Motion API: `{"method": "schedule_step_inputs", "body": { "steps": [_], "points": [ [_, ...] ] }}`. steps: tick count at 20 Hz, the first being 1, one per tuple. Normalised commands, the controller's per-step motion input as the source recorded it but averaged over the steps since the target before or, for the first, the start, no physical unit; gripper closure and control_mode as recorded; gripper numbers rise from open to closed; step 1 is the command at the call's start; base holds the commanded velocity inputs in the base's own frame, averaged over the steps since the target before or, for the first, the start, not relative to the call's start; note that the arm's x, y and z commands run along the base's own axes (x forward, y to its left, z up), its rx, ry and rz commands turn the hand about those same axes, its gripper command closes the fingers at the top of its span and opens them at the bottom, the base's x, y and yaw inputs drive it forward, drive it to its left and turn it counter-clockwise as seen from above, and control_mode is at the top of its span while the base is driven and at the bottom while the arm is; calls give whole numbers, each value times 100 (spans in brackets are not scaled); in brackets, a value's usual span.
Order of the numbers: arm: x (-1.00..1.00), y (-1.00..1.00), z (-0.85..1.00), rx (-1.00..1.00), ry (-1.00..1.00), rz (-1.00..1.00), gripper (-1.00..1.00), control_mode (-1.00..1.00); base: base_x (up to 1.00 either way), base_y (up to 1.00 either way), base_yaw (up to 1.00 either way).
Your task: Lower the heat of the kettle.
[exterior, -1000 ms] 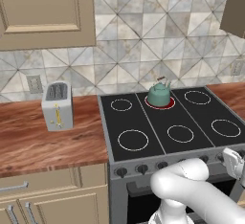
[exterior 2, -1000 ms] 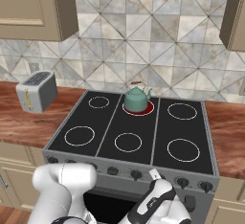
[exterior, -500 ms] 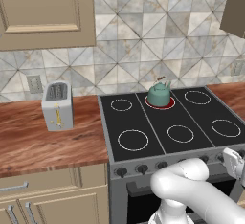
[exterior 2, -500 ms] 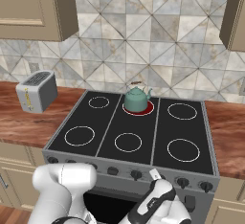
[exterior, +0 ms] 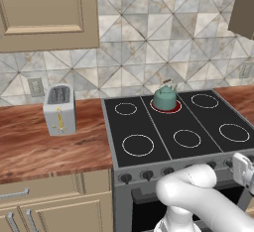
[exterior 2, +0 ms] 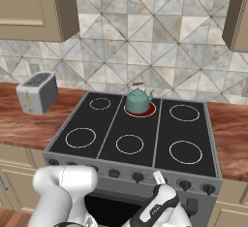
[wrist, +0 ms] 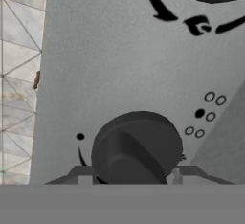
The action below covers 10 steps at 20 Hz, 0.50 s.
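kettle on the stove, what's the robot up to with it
The teal kettle sits on the back middle burner, which glows red, so the heat is on. The robot isn't touching the kettle: its arm reaches down to the stove's front control panel. In the hand view a dark round knob sits right in front of the pincer, whose tips flank it at the bottom. Whether they grip it can't be told. A toaster stands on the wooden counter.

Glossy teal kettle point(exterior: 164, 97) at centre frame on smooth black glass cooktop point(exterior: 178, 127); reddish wood-grain surface point(exterior: 44, 146) at left; matt grey knob point(wrist: 136, 149) close up.
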Motion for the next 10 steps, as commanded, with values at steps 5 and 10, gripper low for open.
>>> {"method": "schedule_step_inputs", "body": {
  "steps": [5,10],
  "points": [
    [0,-46,27,31,-7,-13,100,-100,0,0,0],
    [0,-49,19,32,-7,-13,100,-100,0,0,0]
  ]
}}
